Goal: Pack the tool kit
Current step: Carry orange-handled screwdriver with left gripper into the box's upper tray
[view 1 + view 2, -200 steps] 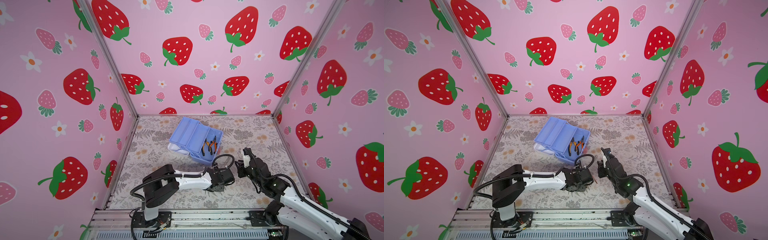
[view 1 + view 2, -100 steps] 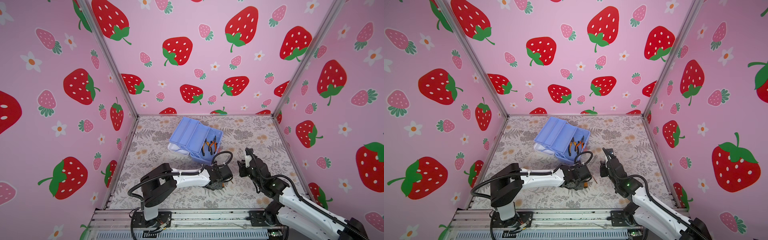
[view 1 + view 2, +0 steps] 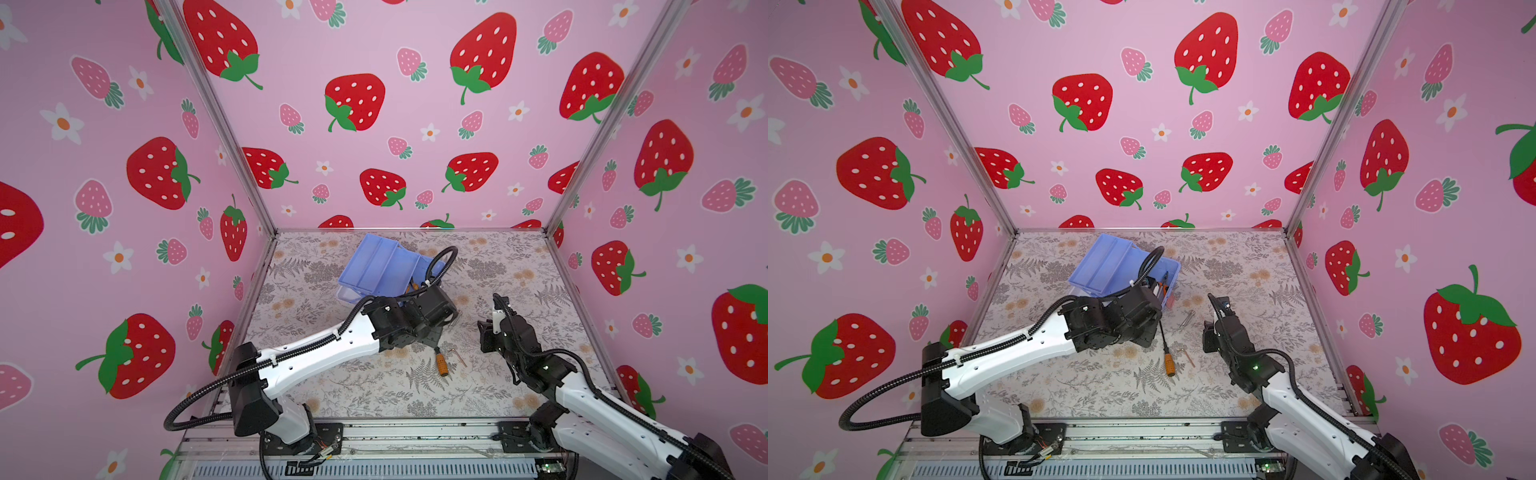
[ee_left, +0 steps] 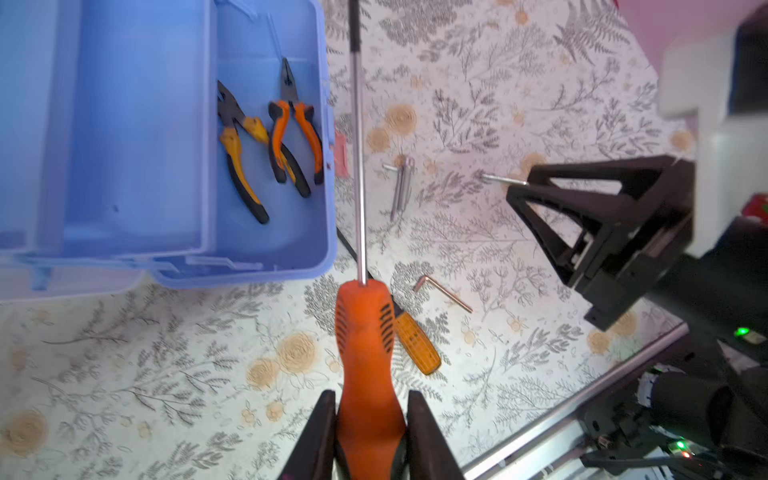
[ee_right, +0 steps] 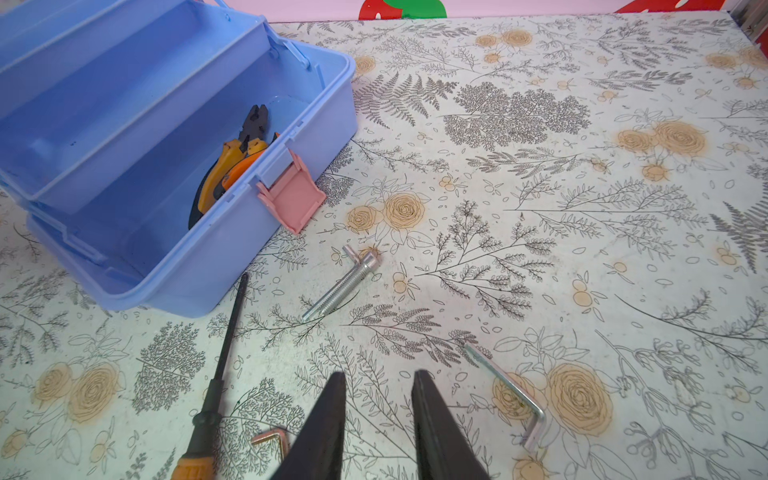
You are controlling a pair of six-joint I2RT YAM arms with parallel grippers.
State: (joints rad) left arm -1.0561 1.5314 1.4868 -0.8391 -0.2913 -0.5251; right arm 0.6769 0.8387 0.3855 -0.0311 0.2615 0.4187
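Walls (image 3: 415, 41) were pink with strawberries and daisies | tabletop (image 3: 374, 399) wore a pale fern-and-rose print | metal posts (image 3: 222, 124) stood at corners

You see a floral-print worktop (image 3: 374, 395) enclosed by pink strawberry-patterned walls (image 3: 415, 50), with a metal rail (image 3: 415, 436) along its near edge.
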